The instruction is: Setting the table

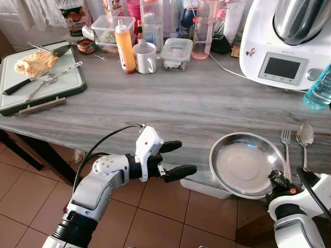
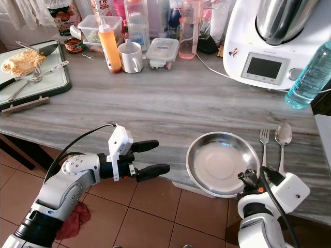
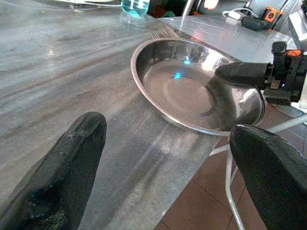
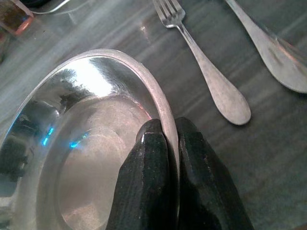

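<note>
The right tool [image 4: 165, 143] is clamped on the near rim of a steel plate [image 1: 243, 163], 1 finger inside the rim and 1 outside. The plate sits at the near edge of the grey wood-grain surface [image 1: 181, 98], its near side hanging slightly past the edge. Just beside the plate, on its right, a fork [image 1: 286, 147] and a spoon [image 1: 304, 139] lie side by side, handles toward the robot, fork nearer the plate.

The left tool [image 1: 173, 159] hovers off the near edge of the surface, left of the plate and apart from it, its 2 fingers spread wide and pointing toward the plate, holding nothing.

Farther back on the right stands a white kitchen machine [image 1: 287, 41] with a small screen and a steel bowl, and a blue bottle [image 1: 320, 88] at the right border. Along the far middle are an orange sauce bottle [image 1: 124, 46], a white mug [image 1: 145, 57] and a small lidded container [image 1: 176, 52], among other bottles and tubs. At the far left a green-rimmed cutting board [image 1: 39, 80] holds food, a knife, a fork and a spoon. Below, the floor [image 1: 155, 206] is terracotta tile.
</note>
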Robot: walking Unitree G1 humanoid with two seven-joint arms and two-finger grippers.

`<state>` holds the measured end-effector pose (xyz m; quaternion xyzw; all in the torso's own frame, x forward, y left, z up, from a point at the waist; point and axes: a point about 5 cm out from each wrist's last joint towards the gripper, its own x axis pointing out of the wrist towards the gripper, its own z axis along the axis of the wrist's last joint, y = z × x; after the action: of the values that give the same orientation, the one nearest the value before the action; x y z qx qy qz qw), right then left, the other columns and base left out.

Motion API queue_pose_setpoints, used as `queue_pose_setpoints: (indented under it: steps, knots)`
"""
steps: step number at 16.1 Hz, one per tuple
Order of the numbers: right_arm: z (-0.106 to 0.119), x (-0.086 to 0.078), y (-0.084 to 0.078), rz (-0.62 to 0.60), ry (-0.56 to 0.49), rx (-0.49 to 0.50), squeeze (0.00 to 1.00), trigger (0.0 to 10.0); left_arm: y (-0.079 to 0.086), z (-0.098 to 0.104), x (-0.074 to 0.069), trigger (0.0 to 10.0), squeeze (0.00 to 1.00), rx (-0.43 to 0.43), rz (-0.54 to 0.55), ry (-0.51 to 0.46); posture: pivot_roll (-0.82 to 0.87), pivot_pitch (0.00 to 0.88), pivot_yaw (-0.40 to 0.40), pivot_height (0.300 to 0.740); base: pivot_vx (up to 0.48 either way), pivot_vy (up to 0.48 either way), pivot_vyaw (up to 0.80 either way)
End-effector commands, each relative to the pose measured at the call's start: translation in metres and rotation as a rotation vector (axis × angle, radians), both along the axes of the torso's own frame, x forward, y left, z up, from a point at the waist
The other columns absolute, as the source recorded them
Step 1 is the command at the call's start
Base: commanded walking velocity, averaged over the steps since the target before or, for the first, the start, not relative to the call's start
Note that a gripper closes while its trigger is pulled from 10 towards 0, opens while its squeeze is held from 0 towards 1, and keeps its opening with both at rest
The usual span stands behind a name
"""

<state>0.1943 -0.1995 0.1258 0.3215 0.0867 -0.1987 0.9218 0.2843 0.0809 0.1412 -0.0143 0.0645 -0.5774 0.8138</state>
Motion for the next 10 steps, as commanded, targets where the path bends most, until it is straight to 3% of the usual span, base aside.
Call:
queue_pose_setpoints:
  steps: [1, 7, 8, 9, 10]
  knots:
    - [-0.0134, -0.0038, 0.0177, -0.058, 0.038, 0.181, 0.0, 10.0, -0.0033, 0.0027, -0.0019, 10.0, 0.0, 0.007, -0.025, -0.008, -0.04, 0.131, 0.023, 0.714, 0.0, 0.0, 0.0]
    - [-0.0205, -0.0037, 0.0154, -0.067, 0.061, 0.227, 0.0, 10.0, -0.0032, 0.0003, -0.0033, 10.0, 0.0, 0.014, -0.031, 0.0, -0.04, 0.131, 0.028, 0.714, 0.0, 0.0, 0.0]
    - [-0.0197, -0.0011, 0.0162, -0.06, 0.051, 0.242, 0.46, 10.0, -0.0037, 0.0004, -0.0035, 10.0, 0.0, 0.016, -0.037, -0.001, -0.04, 0.13, 0.029, 0.714, 0.0, 0.0, 0.0]
    - [-0.019, 0.0005, 0.0162, -0.054, 0.04, 0.239, 1.0, 10.0, -0.0036, 0.0007, -0.0036, 10.0, 0.0, 0.017, -0.037, -0.002, -0.03, 0.129, 0.03, 0.714, 0.0, 0.0, 0.0]
    - [-0.019, 0.0008, 0.0162, -0.052, 0.038, 0.241, 1.0, 10.0, -0.0035, 0.0009, -0.0039, 10.0, 0.0, 0.017, -0.037, -0.002, -0.03, 0.129, 0.03, 0.714, 0.0, 0.0, 0.0]
